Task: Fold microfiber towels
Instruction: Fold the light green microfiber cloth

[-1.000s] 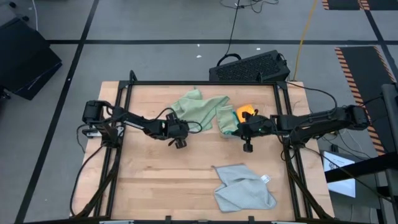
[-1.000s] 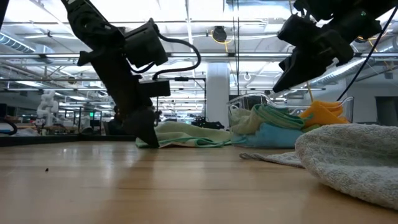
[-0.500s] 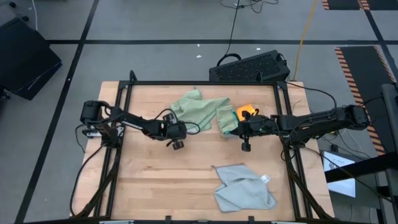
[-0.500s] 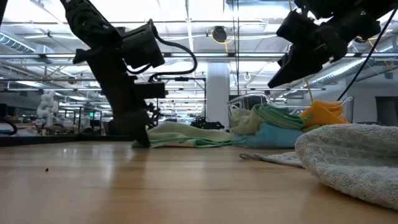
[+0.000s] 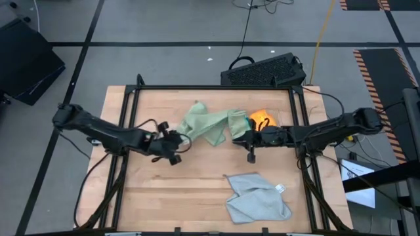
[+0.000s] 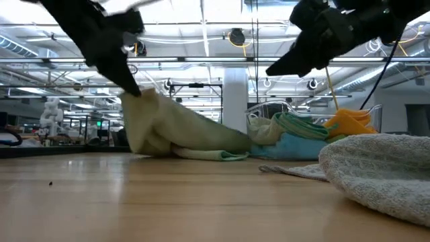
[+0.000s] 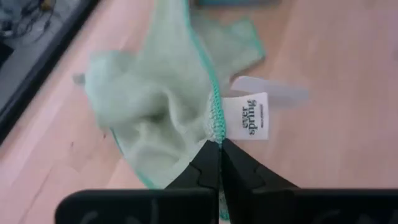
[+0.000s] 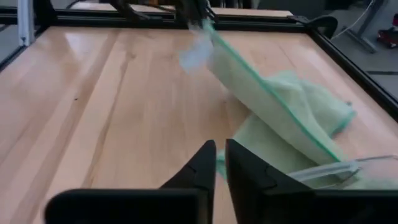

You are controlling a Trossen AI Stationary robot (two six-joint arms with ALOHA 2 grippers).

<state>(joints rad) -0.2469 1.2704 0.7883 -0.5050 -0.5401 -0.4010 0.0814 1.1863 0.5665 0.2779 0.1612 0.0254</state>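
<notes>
Left wrist view: left claw [image 7: 219, 163] pinches sage towel [image 7: 155, 118] beside "ever spring" label [image 7: 248, 116].

My fingers [image 8: 239, 171] sit high over the wood surface [image 8: 93, 106], nearly together w/ a thin gap between them. Just past them lies a pale green towel [image 8: 280, 112], one edge pulled up taut twd the far side, where the other arm's gripper [image 8: 196, 12] pinches it. A white tag [image 8: 194, 53] hangs blurred near that corner. Clear plastic rim [image 8: 336, 171] beside me.
</notes>
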